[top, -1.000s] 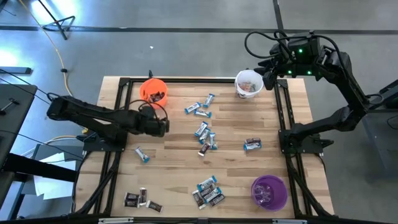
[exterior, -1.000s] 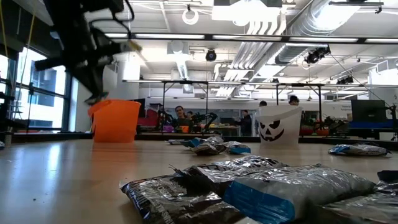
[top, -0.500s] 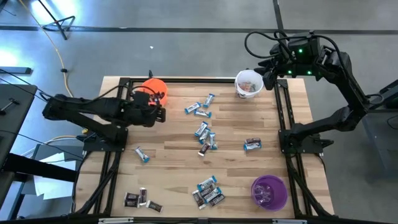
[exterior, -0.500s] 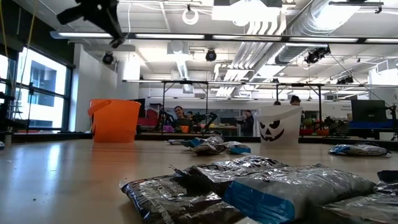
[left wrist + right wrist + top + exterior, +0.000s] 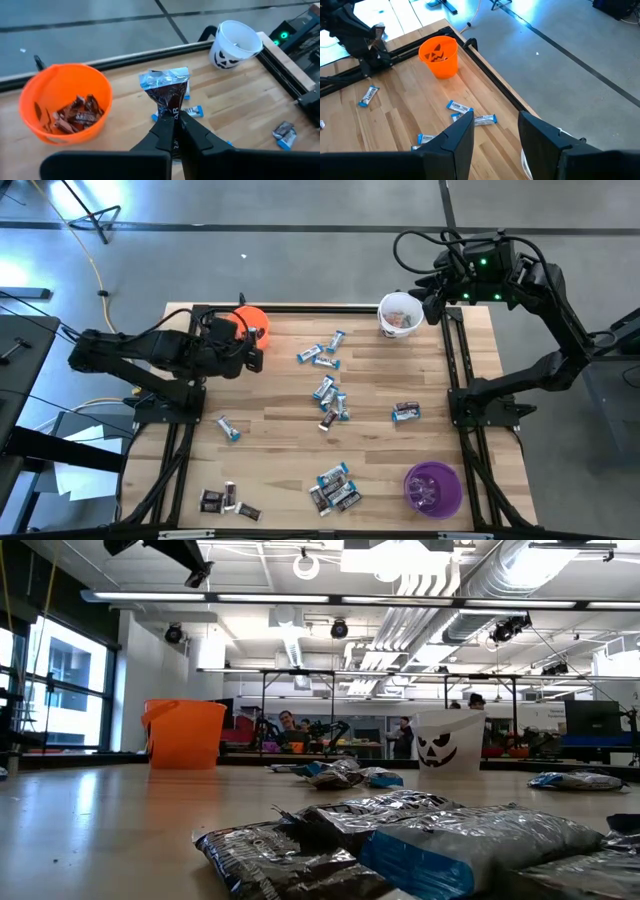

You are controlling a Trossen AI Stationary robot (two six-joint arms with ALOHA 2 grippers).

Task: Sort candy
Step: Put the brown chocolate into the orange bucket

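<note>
Many small wrapped candy pieces lie scattered on the wooden table, a loose group at the middle (image 5: 328,395) and another near the front edge (image 5: 335,485). My left gripper (image 5: 256,352) hangs above the table next to the orange cup (image 5: 247,322) and is shut on one dark-brown candy (image 5: 169,97). The orange cup (image 5: 65,100) holds several dark-brown pieces. My right gripper (image 5: 432,305) stands open and high beside the white cup (image 5: 400,315) at the far right, nothing between its fingers (image 5: 462,135). My left gripper pinches the dark-brown candy by its near end (image 5: 174,116) between its two fingers. The fingers come from the table's left, slanting downward, and lie along the piece. The candy sticks out past the fingertips, its silver crimped end (image 5: 165,79) farthest out, lifted clear of the table.
A purple cup (image 5: 432,488) stands at the near right corner. Black frame rails (image 5: 455,360) run along the table's sides. More candy lies at the near left (image 5: 225,500) and right of the middle (image 5: 405,412). People sit in the room beyond the table.
My left gripper has risen well above the table with the dark-brown candy and gone toward the far edge, up beside the orange cup, tipping and rolling as it went. It stays shut on the candy.
</note>
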